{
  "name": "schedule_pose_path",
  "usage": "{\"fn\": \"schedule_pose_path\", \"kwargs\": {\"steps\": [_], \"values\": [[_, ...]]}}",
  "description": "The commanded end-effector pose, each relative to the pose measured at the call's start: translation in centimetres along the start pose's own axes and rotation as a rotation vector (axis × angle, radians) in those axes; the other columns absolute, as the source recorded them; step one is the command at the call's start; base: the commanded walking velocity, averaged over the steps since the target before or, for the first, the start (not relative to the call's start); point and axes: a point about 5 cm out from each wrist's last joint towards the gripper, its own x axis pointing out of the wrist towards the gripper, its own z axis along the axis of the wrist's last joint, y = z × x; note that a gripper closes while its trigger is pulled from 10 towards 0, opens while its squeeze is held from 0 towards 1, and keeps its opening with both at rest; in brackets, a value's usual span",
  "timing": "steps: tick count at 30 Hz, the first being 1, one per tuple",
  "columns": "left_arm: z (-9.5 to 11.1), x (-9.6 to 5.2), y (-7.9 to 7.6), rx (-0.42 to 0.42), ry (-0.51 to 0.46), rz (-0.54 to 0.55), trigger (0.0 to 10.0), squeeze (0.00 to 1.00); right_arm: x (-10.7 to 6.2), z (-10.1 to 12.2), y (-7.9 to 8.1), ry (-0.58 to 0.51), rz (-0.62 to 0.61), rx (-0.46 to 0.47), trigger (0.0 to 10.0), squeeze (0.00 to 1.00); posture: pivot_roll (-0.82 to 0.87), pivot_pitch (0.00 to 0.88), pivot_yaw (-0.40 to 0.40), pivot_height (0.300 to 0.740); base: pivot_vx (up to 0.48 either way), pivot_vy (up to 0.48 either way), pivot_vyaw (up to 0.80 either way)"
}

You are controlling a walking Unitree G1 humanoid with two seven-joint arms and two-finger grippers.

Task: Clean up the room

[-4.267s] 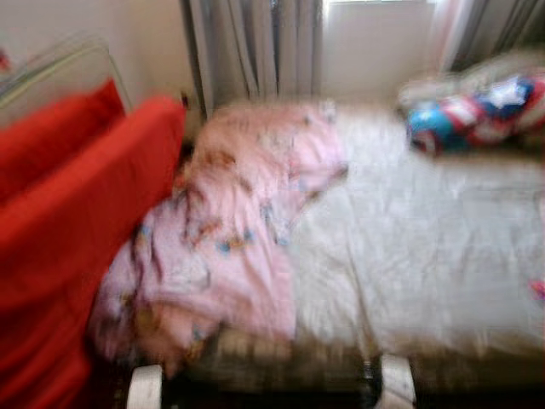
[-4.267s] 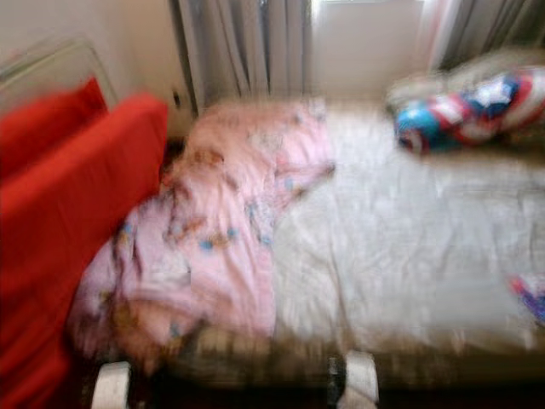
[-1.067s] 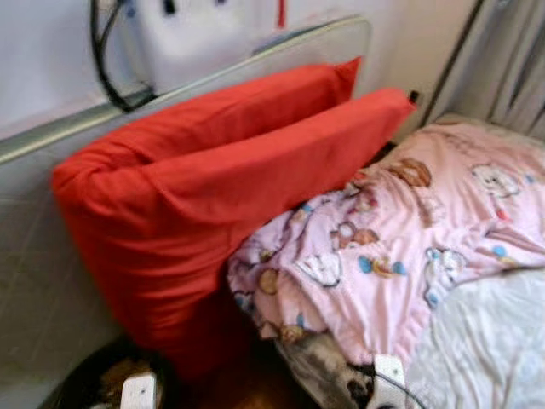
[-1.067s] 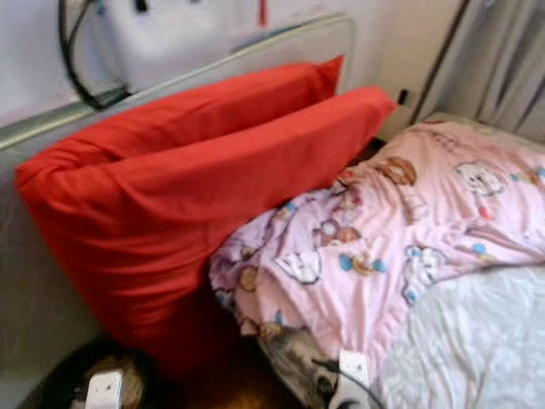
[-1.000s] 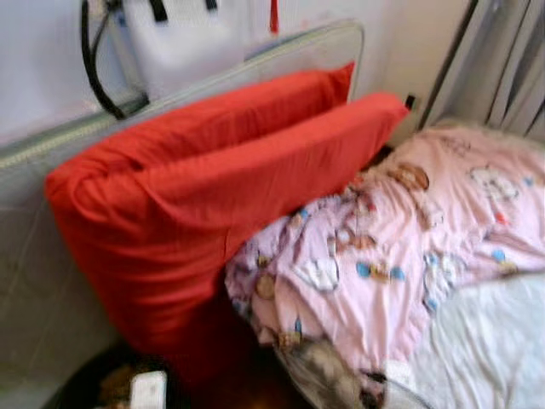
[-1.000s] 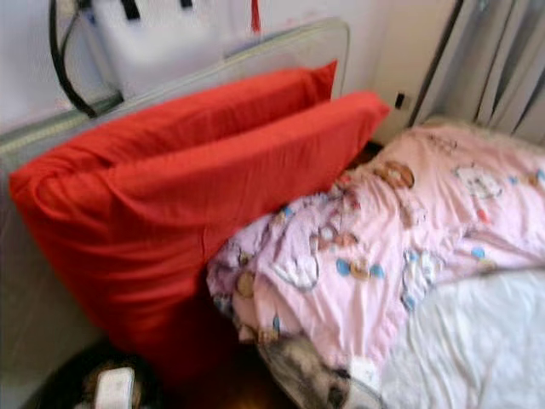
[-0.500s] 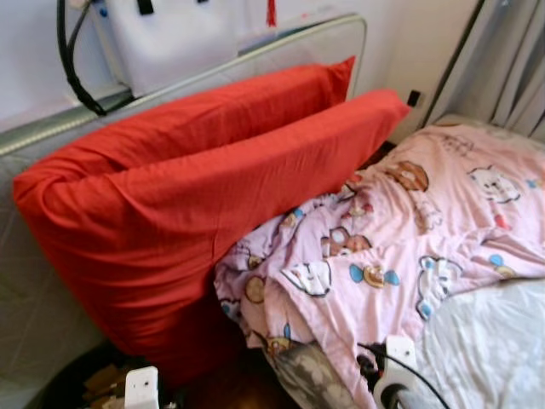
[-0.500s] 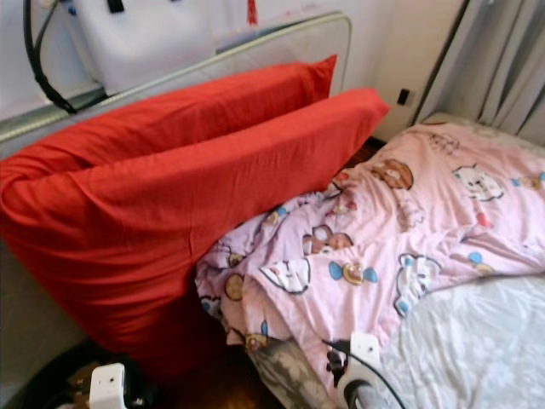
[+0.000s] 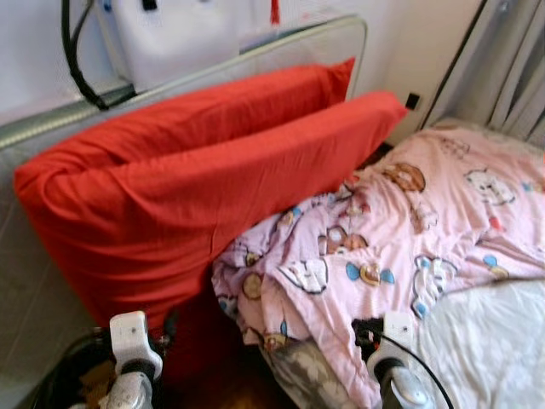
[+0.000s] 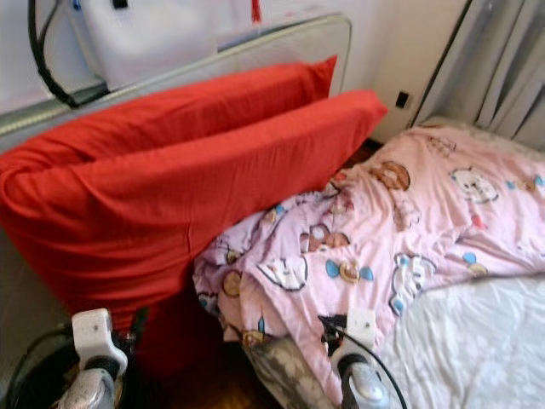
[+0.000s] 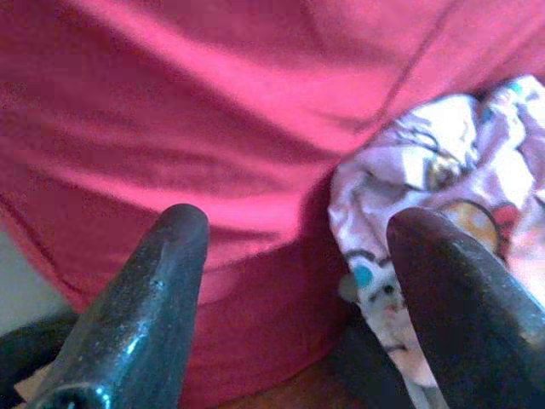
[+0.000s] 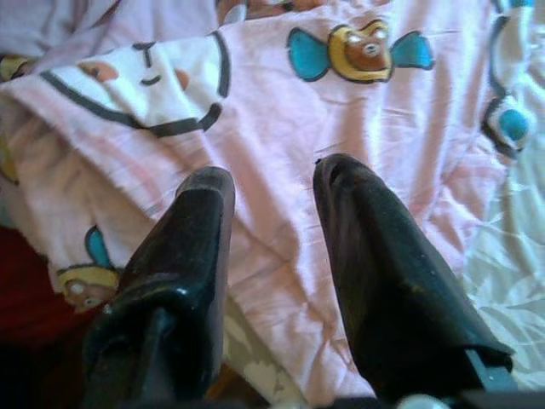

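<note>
A big red cushion point(image 9: 196, 179), folded double, leans against a grey mattress standing on edge at the left. A crumpled pink cartoon-print blanket point(image 9: 426, 230) lies against the cushion on the bed, over a white sheet point(image 9: 498, 341). My left arm point(image 9: 129, 358) rises at the bottom left. Its gripper point(image 11: 298, 230) is open wide, close to the red cushion point(image 11: 238, 102), with the blanket's edge point(image 11: 443, 170) beside it. My right arm point(image 9: 393, 362) rises at the blanket's near edge. Its gripper point(image 12: 272, 179) is open by a narrower gap just above the pink blanket point(image 12: 375, 111), holding nothing.
A white bag with a black strap point(image 9: 170, 34) hangs on the wall above the grey mattress. Grey curtains point(image 9: 511, 68) hang at the back right, with a wall socket point(image 9: 412, 100) beside them. A dark round bin point(image 10: 25, 366) stands on the floor below the red cushion.
The camera has swung left from the whole bed to the red cushion. In the last half second both arms have risen into the bottom of the view.
</note>
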Motion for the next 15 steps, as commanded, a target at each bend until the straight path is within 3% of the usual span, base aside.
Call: {"fn": "schedule_pose_path", "kwargs": {"steps": [1, 6, 15], "values": [[-0.8, -0.7, 0.3, 0.002, 0.027, 0.004, 10.0, 0.0, 0.0, 0.3, 0.0, -0.026, -0.004, 0.003, 10.0, 0.0, 0.01, 0.049, -0.017, 0.74, 0.0, 0.0, 0.0], [-0.6, -0.9, 0.6, 0.003, 0.011, 0.008, 10.0, 0.0, 0.2, 1.2, 0.1, -0.076, -0.001, -0.007, 10.0, 0.0, 0.01, 0.032, -0.02, 0.74, 0.0, 0.0, 0.0], [0.4, -0.3, 0.3, -0.008, -0.024, 0.008, 10.0, 0.0, 0.3, 1.0, 0.4, -0.049, -0.005, -0.04, 10.0, 0.0, 0.01, 0.024, -0.022, 0.73, 0.0, 0.0, 0.0]]}}
